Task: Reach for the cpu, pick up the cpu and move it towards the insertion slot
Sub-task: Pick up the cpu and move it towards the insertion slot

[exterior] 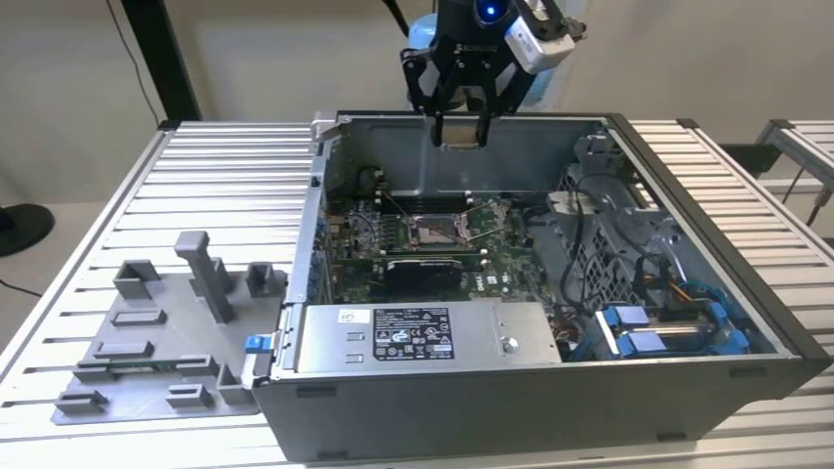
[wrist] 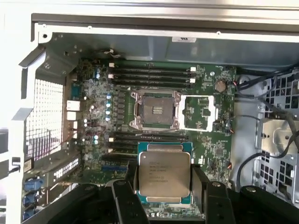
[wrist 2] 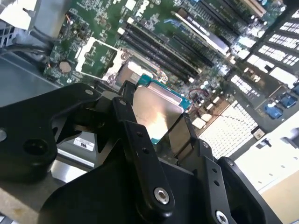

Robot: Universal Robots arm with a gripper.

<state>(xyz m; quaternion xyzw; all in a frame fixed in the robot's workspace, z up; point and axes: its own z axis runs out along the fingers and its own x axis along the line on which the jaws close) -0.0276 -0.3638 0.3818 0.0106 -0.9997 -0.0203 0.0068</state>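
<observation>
My gripper [exterior: 462, 135] hangs above the far wall of the open computer case [exterior: 729, 293], shut on the cpu [exterior: 460, 143]. In both wrist views the cpu [wrist: 163, 174] [wrist 2: 155, 112] is a flat silvery square with a teal rim, clamped between the two black fingers [wrist: 201, 186]. The insertion slot [wrist: 156, 110] lies on the green board below, a shiny metal frame with a dark centre, its load plate [wrist: 201, 112] swung open beside it. In the exterior view the insertion slot [exterior: 433, 231] sits in the middle of the board, well below the gripper. In the second wrist view part of the insertion slot [wrist 2: 128, 70] shows beyond the chip.
A grey fixture tray [exterior: 170, 342] with upright blocks lies on the slatted table at the exterior view's left. Inside the case are a power supply [exterior: 417, 335], cables and blue drive brackets [exterior: 651, 332]. Long black memory slots [wrist: 152, 72] flank the socket.
</observation>
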